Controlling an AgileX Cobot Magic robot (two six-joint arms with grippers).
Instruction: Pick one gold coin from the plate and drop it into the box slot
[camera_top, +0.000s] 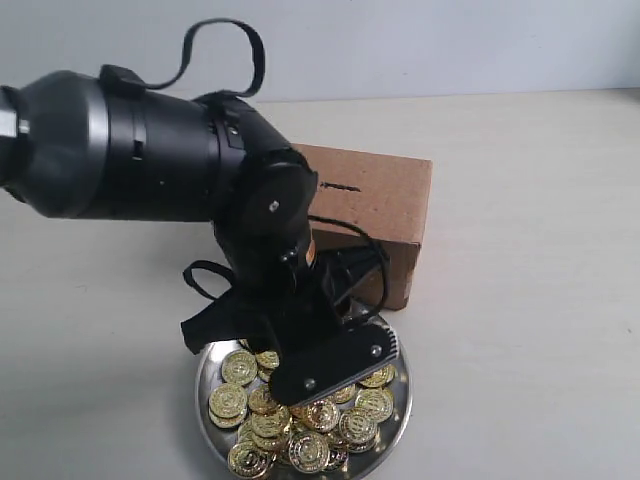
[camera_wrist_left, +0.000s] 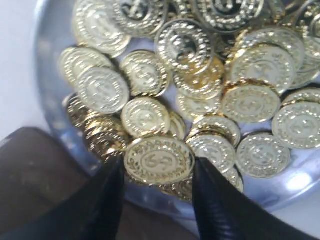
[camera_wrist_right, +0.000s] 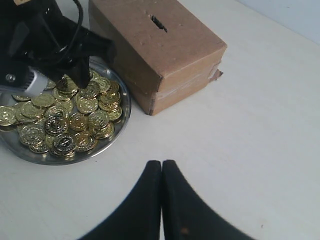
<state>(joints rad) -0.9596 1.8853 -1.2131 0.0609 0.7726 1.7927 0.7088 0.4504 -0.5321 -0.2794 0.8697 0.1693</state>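
The silver plate (camera_top: 203, 385) holds a heap of gold coins (camera_top: 310, 450) just in front of the brown box (camera_top: 385, 195). The box's dark slot (camera_wrist_right: 159, 23) is on its top face. My left gripper (camera_wrist_left: 158, 169) is down over the plate's edge, its two black fingers closing on either side of one gold coin (camera_wrist_left: 159, 159). In the exterior view the left arm (camera_top: 270, 230) hides the fingertips. My right gripper (camera_wrist_right: 161, 163) hangs shut and empty above bare table, apart from the plate (camera_wrist_right: 119, 122) and the box (camera_wrist_right: 165, 55).
The pale table (camera_top: 540, 330) stretches to the right of the plate and box. The left arm's black cables (camera_top: 350, 265) loop in front of the box's near face.
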